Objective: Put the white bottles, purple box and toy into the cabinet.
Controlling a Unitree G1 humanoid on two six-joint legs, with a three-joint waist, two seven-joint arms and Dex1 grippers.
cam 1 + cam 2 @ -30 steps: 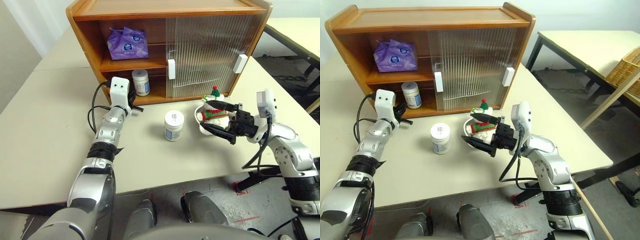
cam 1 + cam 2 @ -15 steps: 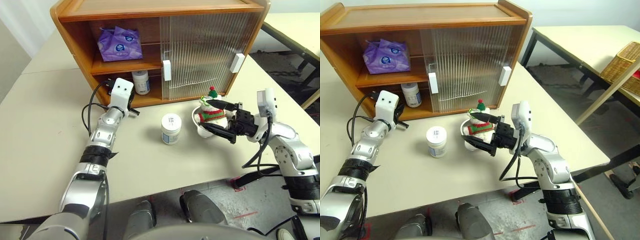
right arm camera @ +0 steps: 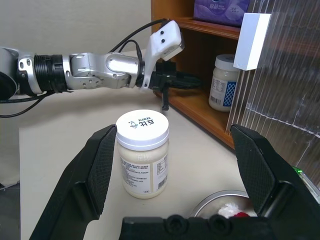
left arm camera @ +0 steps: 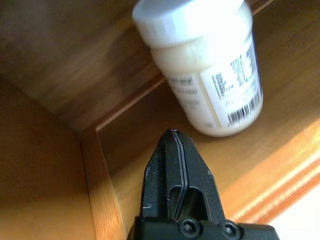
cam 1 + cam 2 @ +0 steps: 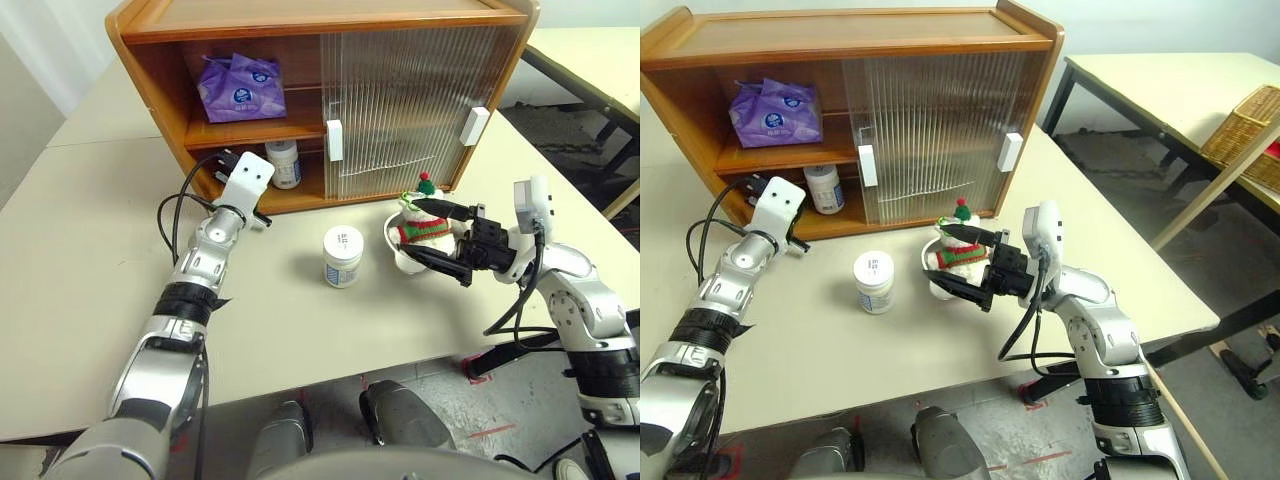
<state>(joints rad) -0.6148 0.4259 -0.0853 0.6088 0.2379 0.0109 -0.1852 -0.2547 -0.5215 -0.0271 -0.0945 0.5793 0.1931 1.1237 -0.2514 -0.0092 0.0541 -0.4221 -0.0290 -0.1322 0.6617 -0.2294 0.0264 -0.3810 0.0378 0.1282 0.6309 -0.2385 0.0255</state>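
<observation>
1. The table [image 5: 90, 250] is pale and wide. The wooden cabinet [image 5: 300, 20] stands on it at about twelve o'clock. Its left half is open, and the ribbed sliding doors [image 5: 410, 100] cover the right half.
2. The purple box [image 5: 237, 87] lies on the cabinet's upper shelf, at eleven o'clock from the table's middle.
3. The right gripper [image 5: 440, 238] sits at three o'clock. Its fingers are spread as wide as they go and hold nothing. They frame the toy from the side without touching it.
4. The left gripper [image 4: 174, 150] is at the mouth of the lower shelf, pressed fully closed and empty. Its tip is near the jar there but clear of it.
5. The metal bowl [image 5: 402, 253] rests in front of the doors, at about two o'clock.
6. The toy [image 5: 420, 222] sits upright in that bowl.
7. One white bottle [image 5: 283, 163] stands on the cabinet's lower shelf, just left of the door edge.
8. The other white bottle [image 5: 343, 255] stands upright on the open table near the centre, at nine o'clock of the bowl.
</observation>
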